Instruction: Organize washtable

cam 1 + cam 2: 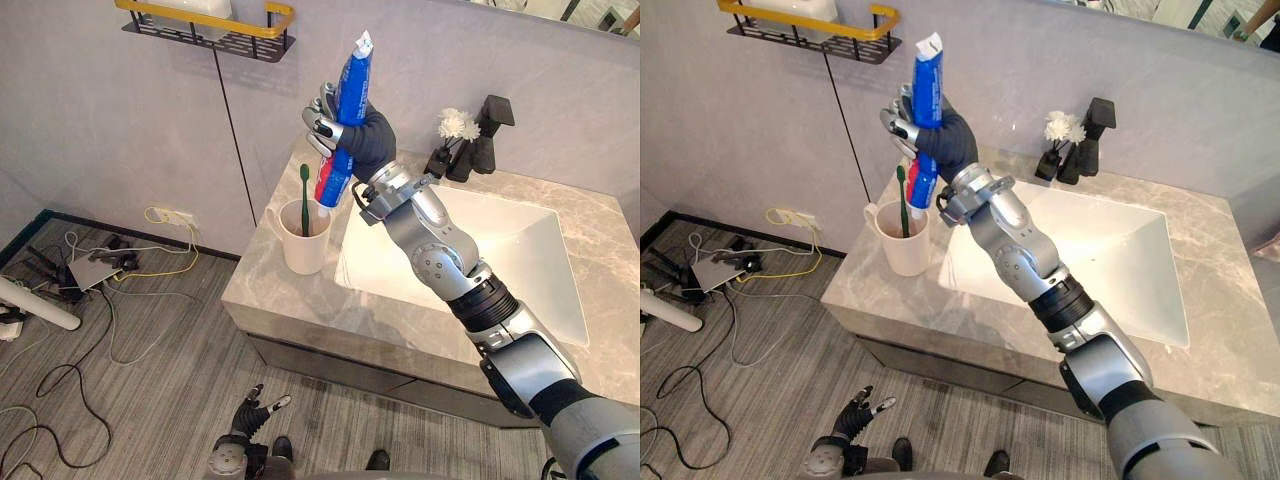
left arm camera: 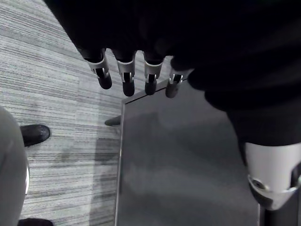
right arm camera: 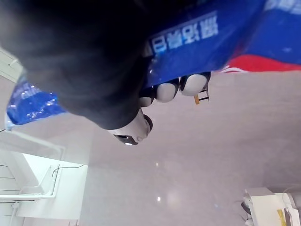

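Our right hand [image 1: 352, 135] clasps the toothpaste tube [image 1: 351, 75] upright just above the cup [image 1: 305, 242] at the counter's [image 1: 290, 305] left edge. Lowered off-centre, it could knock the toothbrush [image 1: 305, 195] or tip the cup, we judge. Our left hand [image 2: 127, 75] hangs low, fingers relaxed.

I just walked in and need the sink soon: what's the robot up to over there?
The robot's right hand is curled round a toothpaste tube, holding it nearly upright over the white cup that stands on the washtable beside the sink. A green toothbrush stands in the cup. The tube's lower end is about at the cup's rim; whether it is inside yet is hard to tell. The left hand hangs low, below the washtable, fingers relaxed, holding nothing.
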Robot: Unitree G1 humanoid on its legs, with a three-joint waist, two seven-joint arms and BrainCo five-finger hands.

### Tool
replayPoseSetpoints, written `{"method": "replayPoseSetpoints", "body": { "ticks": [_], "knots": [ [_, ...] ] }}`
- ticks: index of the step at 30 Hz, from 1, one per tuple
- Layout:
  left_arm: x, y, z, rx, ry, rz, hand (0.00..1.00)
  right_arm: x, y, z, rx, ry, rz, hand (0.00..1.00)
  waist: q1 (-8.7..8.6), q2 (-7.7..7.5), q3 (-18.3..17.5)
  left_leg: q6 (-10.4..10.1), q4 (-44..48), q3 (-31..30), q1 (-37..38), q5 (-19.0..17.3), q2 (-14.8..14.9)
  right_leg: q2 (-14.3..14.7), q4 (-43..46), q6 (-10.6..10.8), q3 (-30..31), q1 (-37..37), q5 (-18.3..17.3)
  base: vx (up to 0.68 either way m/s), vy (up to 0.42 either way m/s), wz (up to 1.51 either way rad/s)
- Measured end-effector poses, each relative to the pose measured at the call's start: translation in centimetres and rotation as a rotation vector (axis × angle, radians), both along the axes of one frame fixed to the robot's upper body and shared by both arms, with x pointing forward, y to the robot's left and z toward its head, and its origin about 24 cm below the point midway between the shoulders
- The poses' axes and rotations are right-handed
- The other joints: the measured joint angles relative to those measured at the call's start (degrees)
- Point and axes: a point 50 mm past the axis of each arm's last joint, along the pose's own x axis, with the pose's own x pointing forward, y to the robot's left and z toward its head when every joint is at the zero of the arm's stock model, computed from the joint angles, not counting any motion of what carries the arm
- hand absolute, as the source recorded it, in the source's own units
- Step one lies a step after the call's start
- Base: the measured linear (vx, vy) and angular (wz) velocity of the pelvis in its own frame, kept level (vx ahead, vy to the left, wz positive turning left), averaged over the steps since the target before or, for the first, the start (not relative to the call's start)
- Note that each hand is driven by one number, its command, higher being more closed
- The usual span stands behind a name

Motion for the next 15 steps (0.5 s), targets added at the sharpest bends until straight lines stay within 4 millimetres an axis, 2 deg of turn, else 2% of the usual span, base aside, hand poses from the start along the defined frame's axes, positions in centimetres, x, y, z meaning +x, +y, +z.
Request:
{"method": "replayPoseSetpoints", "body": {
  "ticks": [5, 15],
  "knots": [
    [0.11, -0.03, 0.03, -0.010, -0.004, 0.009, 0.00, -0.18, 0.53, -0.13, 0.003, 0.006, 0.017, 1.00, 0.95, 0.02, 0.02, -0.01, -0.01, -0.02, -0.02, -0.01, -0.01, -0.01, 0.00, 0.00, -0.02, -0.01, 0.00, 0.00, 0.000, 0.00],
    [0.08, 0.00, 0.01, -0.011, -0.002, 0.011, 0.00, -0.35, 1.02, -0.14, 0.008, 0.005, 0.028, 1.00, 0.97, 0.04, 0.59, 0.00, -0.02, -0.03, -0.02, -0.01, -0.02, -0.02, 0.00, 0.00, -0.03, -0.02, 0.00, 0.00, 0.000, 0.00]
  ]
}}
